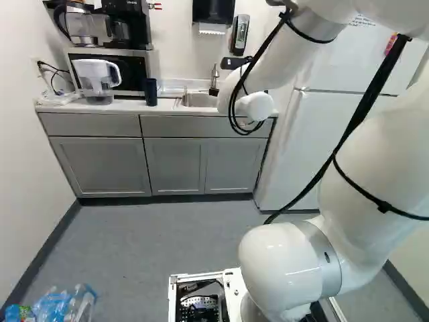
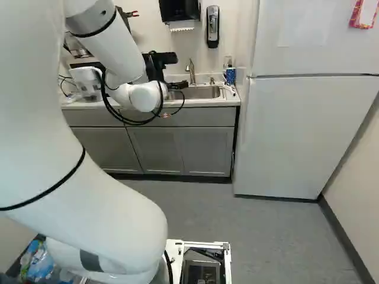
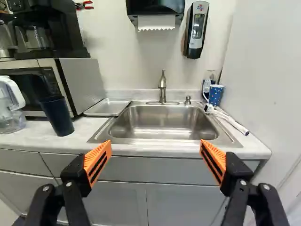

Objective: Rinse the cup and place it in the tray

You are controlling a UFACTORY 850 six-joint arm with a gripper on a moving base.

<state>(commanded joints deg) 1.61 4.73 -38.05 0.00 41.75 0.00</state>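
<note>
White walls and a pale counter (image 3: pixel 28 137) with gray cabinets (image 3: pixel 117 197) under it, and I'm placing everything off the sink (image 3: pixel 162 123). Far left of it there's a clear pitcher (image 3: pixel 11 106) with a white handle, then a microwave (image 3: pixel 82 82) carrying a black coffee maker (image 3: pixel 51 28). Next is the dark blue cup (image 3: pixel 59 117), standing on the counter left of the sink, in front of the microwave. Metal tray (image 3: pixel 107 108) sits right beside the sink's left end, near the back. The claw (image 2: pixel 159 67) points toward the sink, spread wide with nothing in its grip. Faucet (image 3: pixel 162 87) is behind the basin, white brush (image 3: pixel 230 120) and blue spotted cup (image 3: pixel 215 95) to its right, then a white fridge (image 2: pixel 302 136) past the counter's end.
</note>
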